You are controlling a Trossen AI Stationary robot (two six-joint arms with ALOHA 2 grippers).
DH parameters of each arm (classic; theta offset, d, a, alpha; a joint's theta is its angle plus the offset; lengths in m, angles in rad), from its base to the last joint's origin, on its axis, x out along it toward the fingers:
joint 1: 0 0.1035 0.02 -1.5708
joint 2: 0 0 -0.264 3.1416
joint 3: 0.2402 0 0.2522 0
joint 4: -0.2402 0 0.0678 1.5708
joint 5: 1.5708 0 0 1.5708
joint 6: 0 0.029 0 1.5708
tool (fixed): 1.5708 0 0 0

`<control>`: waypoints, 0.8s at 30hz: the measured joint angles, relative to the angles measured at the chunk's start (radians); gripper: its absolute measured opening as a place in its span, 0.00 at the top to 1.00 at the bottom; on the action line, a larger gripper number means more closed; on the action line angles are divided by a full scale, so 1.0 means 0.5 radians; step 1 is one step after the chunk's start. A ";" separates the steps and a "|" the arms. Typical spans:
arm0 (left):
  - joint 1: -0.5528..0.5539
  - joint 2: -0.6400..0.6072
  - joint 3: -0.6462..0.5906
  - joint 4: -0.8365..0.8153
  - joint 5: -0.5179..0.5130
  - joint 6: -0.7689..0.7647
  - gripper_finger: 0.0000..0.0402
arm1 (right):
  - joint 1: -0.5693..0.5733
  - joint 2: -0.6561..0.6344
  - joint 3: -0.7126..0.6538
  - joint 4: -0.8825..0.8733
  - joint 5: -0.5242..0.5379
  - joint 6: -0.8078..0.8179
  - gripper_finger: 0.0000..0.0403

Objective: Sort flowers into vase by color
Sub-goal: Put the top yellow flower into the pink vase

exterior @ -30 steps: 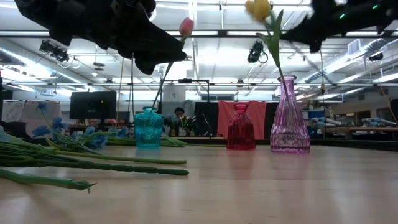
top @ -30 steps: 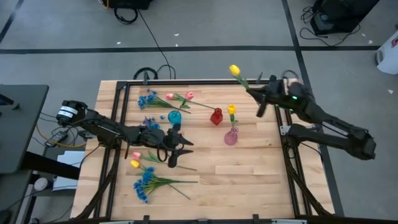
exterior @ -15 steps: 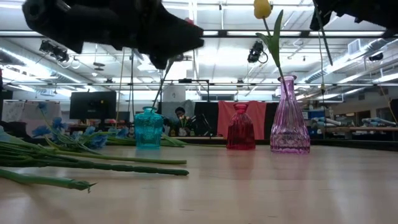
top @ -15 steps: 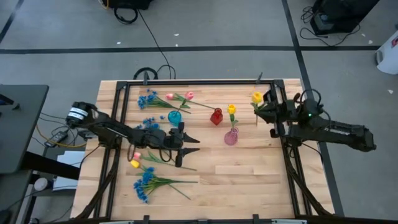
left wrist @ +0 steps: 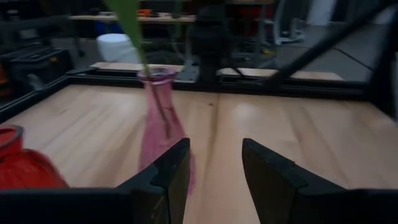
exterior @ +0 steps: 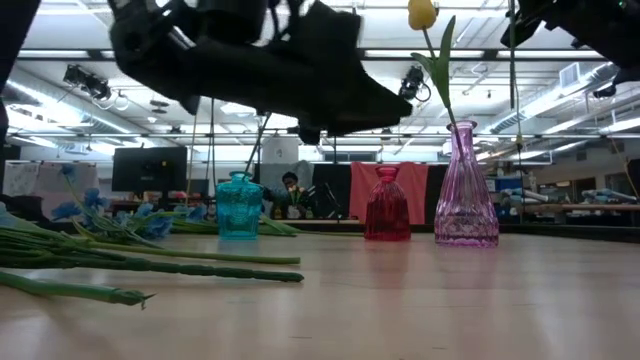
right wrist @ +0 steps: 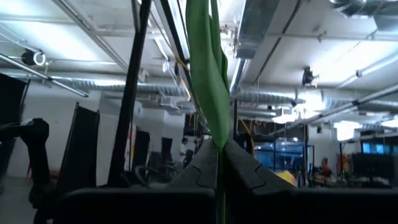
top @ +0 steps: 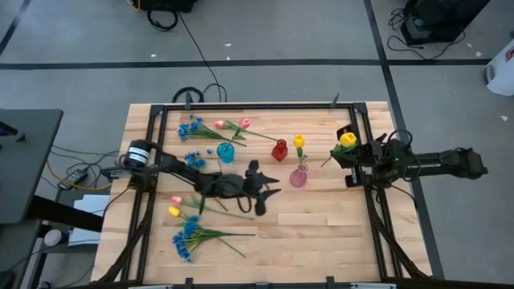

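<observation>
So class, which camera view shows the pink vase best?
The low view: the pink vase stands whole, side on, holding a yellow tulip. The high view shows it from above, the left wrist view partly hidden, the right wrist view not at all.

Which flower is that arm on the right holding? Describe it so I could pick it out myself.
Start at the wooden table and go to its right edge, where the right gripper is shut on a green-stemmed yellow tulip. It hangs in the air beside the pink glass vase; the other yellow tulip there already stands inside that vase.
</observation>
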 joint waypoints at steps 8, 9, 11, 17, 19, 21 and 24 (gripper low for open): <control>0.076 0.180 0.194 0.001 -0.069 -0.088 0.51 | 0.059 0.319 0.000 0.296 0.032 -0.045 0.96; 0.086 0.204 0.218 0.000 -0.069 -0.088 0.49 | 0.060 0.365 0.000 0.335 0.039 -0.046 0.96; 0.100 0.257 0.271 -0.004 -0.068 -0.080 0.42 | 0.060 0.453 0.000 0.424 0.040 -0.046 0.96; 0.140 0.388 0.427 -0.003 -0.069 0.031 0.26 | 0.060 0.681 0.022 0.733 -0.009 -0.046 0.96; 0.160 0.414 0.460 -0.001 -0.073 0.057 0.23 | 0.060 0.743 0.059 0.766 -0.030 -0.045 0.96; 0.185 0.414 0.468 -0.009 -0.082 0.073 0.21 | 0.060 0.809 0.097 0.763 -0.062 -0.045 0.96; 0.222 0.414 0.472 -0.017 -0.082 0.076 0.20 | 0.060 0.913 0.158 0.763 -0.089 -0.046 0.96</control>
